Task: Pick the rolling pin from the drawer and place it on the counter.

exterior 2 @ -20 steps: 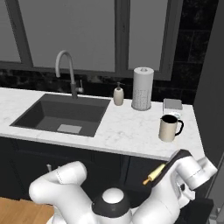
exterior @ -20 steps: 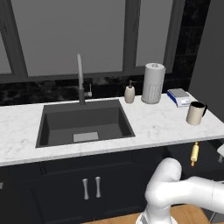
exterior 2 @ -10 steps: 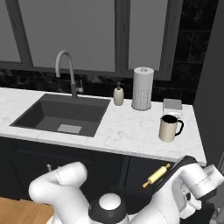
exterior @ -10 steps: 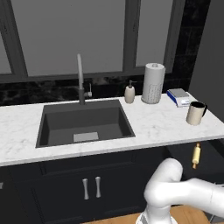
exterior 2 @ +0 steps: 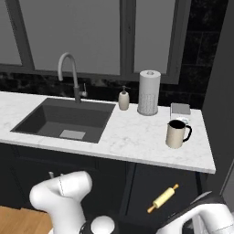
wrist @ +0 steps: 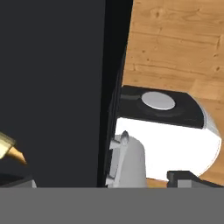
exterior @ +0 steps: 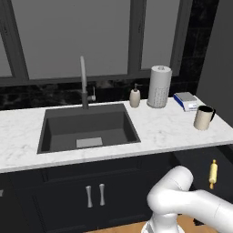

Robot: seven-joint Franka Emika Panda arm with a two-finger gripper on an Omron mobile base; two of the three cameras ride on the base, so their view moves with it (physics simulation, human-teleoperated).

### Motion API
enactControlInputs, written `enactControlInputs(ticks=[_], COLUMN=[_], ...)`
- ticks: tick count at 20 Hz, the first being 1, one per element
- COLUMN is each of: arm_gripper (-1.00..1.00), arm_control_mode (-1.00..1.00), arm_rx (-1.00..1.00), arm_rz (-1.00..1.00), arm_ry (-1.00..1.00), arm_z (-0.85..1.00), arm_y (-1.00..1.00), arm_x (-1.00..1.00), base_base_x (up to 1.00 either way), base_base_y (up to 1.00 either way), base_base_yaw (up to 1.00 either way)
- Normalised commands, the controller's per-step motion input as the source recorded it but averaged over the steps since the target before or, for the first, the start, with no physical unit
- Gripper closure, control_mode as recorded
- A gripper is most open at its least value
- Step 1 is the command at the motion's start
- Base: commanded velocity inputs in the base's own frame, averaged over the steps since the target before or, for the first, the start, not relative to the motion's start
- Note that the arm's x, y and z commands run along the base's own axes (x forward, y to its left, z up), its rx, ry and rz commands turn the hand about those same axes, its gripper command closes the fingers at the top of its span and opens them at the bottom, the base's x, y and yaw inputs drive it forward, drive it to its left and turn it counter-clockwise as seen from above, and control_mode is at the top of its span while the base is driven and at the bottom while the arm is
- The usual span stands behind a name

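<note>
1. Change from half a second and one second back: in the right base view the dark hand and white forearm sit beside the pin's lower end, then drop; now the white forearm (exterior 2: 201, 215) is at the bottom right corner, below and apart from the pin. The pin itself keeps nearly the same tilt but now sits lower. Camera unmoved.
2. Nearest: the slim pale-yellow wooden rolling pin with tan-orange handles (exterior 2: 163, 198) lies in the black pull-out drawer (exterior 2: 155, 183) under the right end of the counter. In the hand view only one tan handle tip (wrist: 9, 148) shows at the left edge.
3. Key relation: the pin lies off to the left of the fingers in the hand view, not between them. Its long axis runs diagonally in the right base view, lower-left to upper-right; near upright in the left base view (exterior: 212, 173).
4. Fingers: the tips are barely visible at the bottom edge; I cannot tell their opening. Nothing appears held.
5. Farther: the long white marble counter with grey veins (exterior 2: 137, 137), carrying a beige mug with dark handle (exterior 2: 176, 134) and a white paper-towel roll (exterior 2: 148, 93).
6. Judgement: the hand needs re-centring over the pin before any grasp.
</note>
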Motion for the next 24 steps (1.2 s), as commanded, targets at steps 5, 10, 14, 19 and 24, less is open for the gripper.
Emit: enactControlInputs(ticks=[5,10,14,19,24], arm_gripper=[-1.0,-1.0,-1.0,-1.0,-1.0], arm_control_mode=[-1.0,-1.0,-1.0,-1.0,-1.0], arm_rx=[0.07,0.06,-0.06,-0.21,-0.21], arm_rz=[0.0,0.0,0.01,0.0,0.04], arm_ry=[-0.33,-0.21,-0.01,-0.01,-0.07], arm_z=[0.32,1.0,1.0,0.53,0.0], arm_y=[-0.24,0.3,0.97,1.0,0.67], arm_x=[-0.97,-0.17,0.77,1.0,1.0], base_base_x=[0.0,0.0,0.0,0.0,0.0], base_base_y=[0.0,0.0,0.0,0.0,0.0], base_base_yaw=[0.0,0.0,0.0,0.0,0.0])
